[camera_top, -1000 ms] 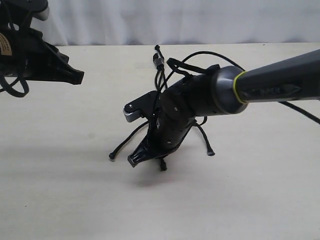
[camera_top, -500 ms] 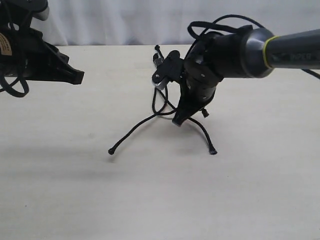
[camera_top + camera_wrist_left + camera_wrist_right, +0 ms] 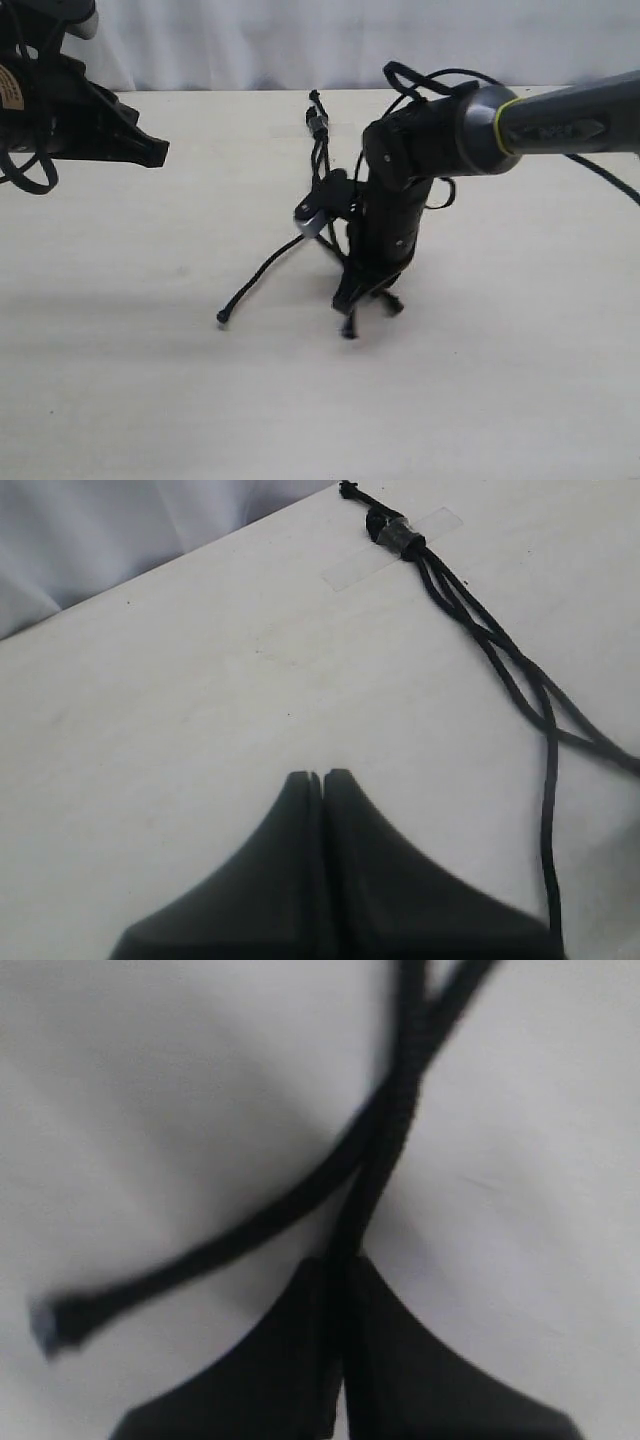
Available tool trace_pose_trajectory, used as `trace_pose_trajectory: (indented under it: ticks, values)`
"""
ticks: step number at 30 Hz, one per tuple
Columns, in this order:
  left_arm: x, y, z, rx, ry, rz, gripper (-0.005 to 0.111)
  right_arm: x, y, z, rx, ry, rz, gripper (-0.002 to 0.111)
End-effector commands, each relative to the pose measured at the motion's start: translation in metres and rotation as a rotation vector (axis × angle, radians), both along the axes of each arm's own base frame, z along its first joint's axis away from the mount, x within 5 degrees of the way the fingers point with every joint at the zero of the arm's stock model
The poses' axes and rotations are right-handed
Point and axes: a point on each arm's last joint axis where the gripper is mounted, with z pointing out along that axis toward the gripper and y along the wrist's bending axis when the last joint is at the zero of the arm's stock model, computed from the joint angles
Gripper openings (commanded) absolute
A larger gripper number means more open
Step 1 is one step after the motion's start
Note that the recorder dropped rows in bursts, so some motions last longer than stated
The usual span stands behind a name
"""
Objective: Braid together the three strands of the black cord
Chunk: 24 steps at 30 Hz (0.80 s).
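The black cord's bound top is taped down at the far middle of the table, also in the left wrist view as the bound top. Its three strands run toward the front. The left strand lies free, ending in a knobby tip. My right gripper points down over the other two strands and is shut on one strand, while another strand crosses beside it. Two tips lie close under that gripper. My left gripper hovers at the far left, shut and holding nothing.
Clear tape holds the cord's top to the pale table. The right arm's thicker glossy cables loop above its wrist. A white curtain backs the table's far edge.
The right gripper, raised near the cord's top half a second ago, has come down toward the front with a strand. The right strand's tip has shifted left, near the gripper. The left arm is still.
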Motion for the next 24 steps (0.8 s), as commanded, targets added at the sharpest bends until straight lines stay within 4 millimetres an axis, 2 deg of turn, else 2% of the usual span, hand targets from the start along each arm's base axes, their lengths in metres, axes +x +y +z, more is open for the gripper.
trace_pose_trajectory:
  ticks: [1,3,5,10,16,19,24]
  values:
    - [0.000,0.001,0.002,-0.019,-0.011,0.010,0.000,-0.017,0.023,0.008,0.061,0.014,0.088,0.004]
    - [0.000,0.001,0.002,-0.019,-0.011,0.010,0.000,-0.008,0.010,0.028,0.059,-0.048,0.041,0.004]
    - [0.000,0.001,0.002,-0.019,-0.011,0.010,0.000,0.001,-0.004,0.037,0.055,-0.090,0.024,0.004]
    - [-0.001,0.001,0.002,-0.018,-0.009,0.011,0.000,0.020,-0.037,0.034,0.051,-0.095,-0.113,0.004]
    - [-0.001,0.001,0.001,-0.016,-0.005,0.012,0.000,0.024,-0.044,0.034,0.060,-0.096,-0.191,0.006]
    - [-0.001,0.001,0.001,-0.016,-0.005,0.012,0.000,0.024,-0.044,0.034,0.059,-0.097,-0.200,0.021]
    - [-0.001,0.001,0.001,-0.016,-0.005,0.012,0.000,0.025,-0.048,0.034,0.036,-0.116,-0.296,0.057]
